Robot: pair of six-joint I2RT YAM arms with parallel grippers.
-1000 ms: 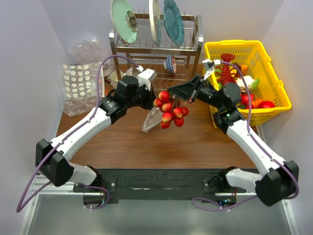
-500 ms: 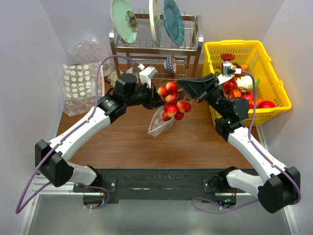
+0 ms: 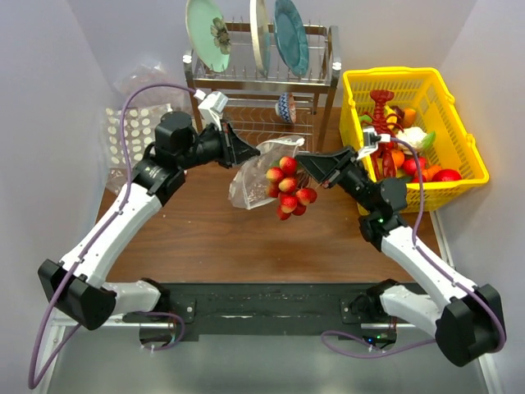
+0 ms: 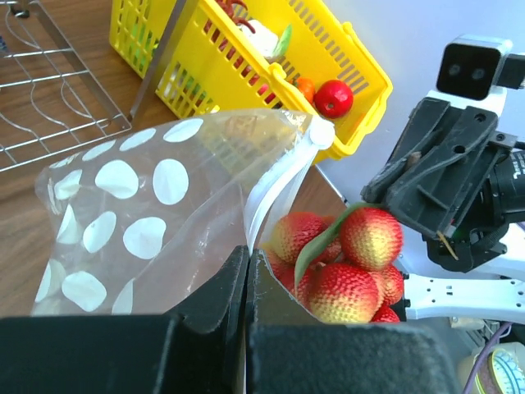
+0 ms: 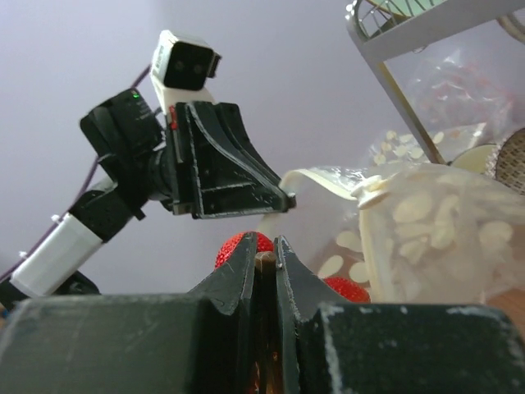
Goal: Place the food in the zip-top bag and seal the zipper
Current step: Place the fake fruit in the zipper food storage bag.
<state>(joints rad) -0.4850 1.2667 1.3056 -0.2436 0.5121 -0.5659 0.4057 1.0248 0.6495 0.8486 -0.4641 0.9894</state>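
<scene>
A bunch of red-and-yellow toy fruits (image 3: 287,190) hangs over the table from its brown stem. My right gripper (image 3: 308,167) is shut on that stem (image 5: 264,262). My left gripper (image 3: 244,155) is shut on the edge of the zip-top bag (image 3: 253,174) and holds it in the air. The bag (image 4: 148,213) is clear with white round spots. Its white zipper (image 4: 275,185) runs up to a tab at the mouth. The fruits (image 4: 353,263) sit right at the bag's mouth, touching its edge. I cannot tell whether any of them is inside.
A yellow basket (image 3: 463,139) with more toy food stands at the right, close behind my right arm. A metal dish rack (image 3: 262,82) with plates is at the back. A dotted clear pack (image 3: 123,135) and a wrinkly plastic sack (image 3: 148,82) lie at the back left.
My left arm has swung left and back, lifting the bag higher and turning its mouth toward the fruit. My right gripper has come down slightly with the bunch.
</scene>
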